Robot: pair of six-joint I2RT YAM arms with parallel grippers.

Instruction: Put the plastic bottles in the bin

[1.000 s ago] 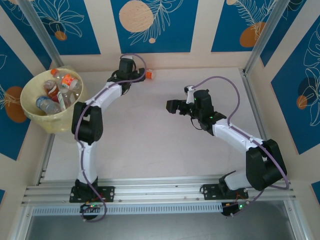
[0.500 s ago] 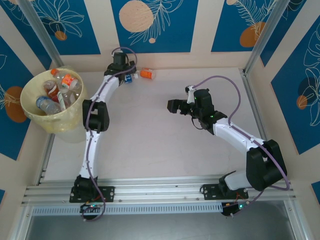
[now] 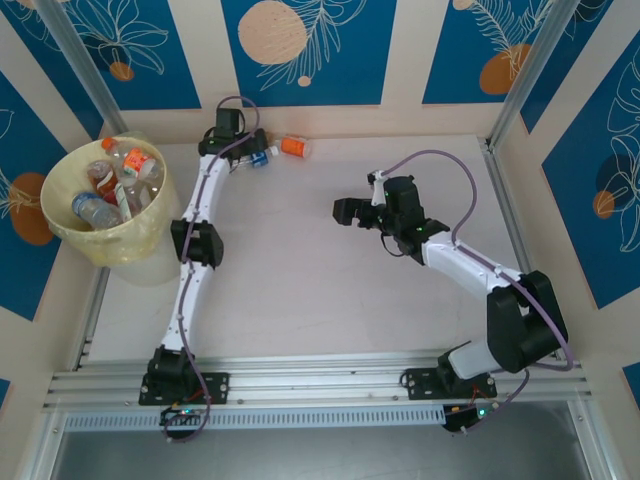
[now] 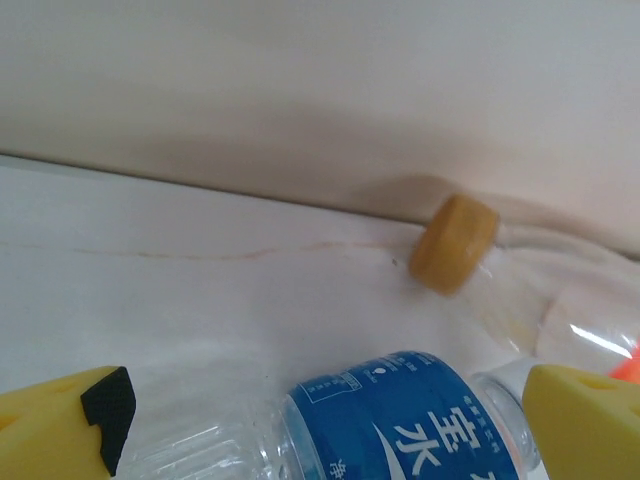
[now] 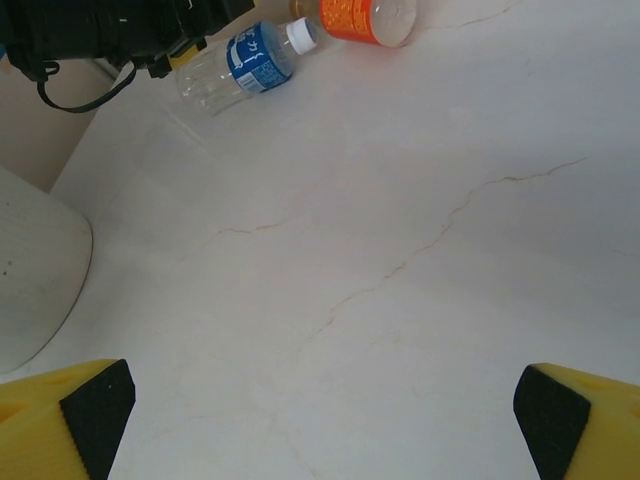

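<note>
Room: surface (image 3: pixel 300 270) bare through the middle; two loose bottles lie by the far wall.
Bin (image 3: pixel 105 248): far-left corner, several bottles (image 3: pixel 120 180) inside.
Left jaws: spread, either side of blue bottle (image 4: pixel 400 415).
Right jaws: spread over mid-surface, nothing between.
Labels: blue one shows 水; orange bottle (image 3: pixel 293 147) just beside, print unreadable.

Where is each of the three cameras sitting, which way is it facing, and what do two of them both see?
Top external: above and behind the arms, looking down on the table; both arms, round pale-yellow plastic bin.
Left wrist: on the left arm, facing the back wall; open left gripper framing the blue-labelled clear plastic bottle.
Right wrist: on the right arm, facing across the table; open right gripper.
Shared: all three show that bottle.
</note>
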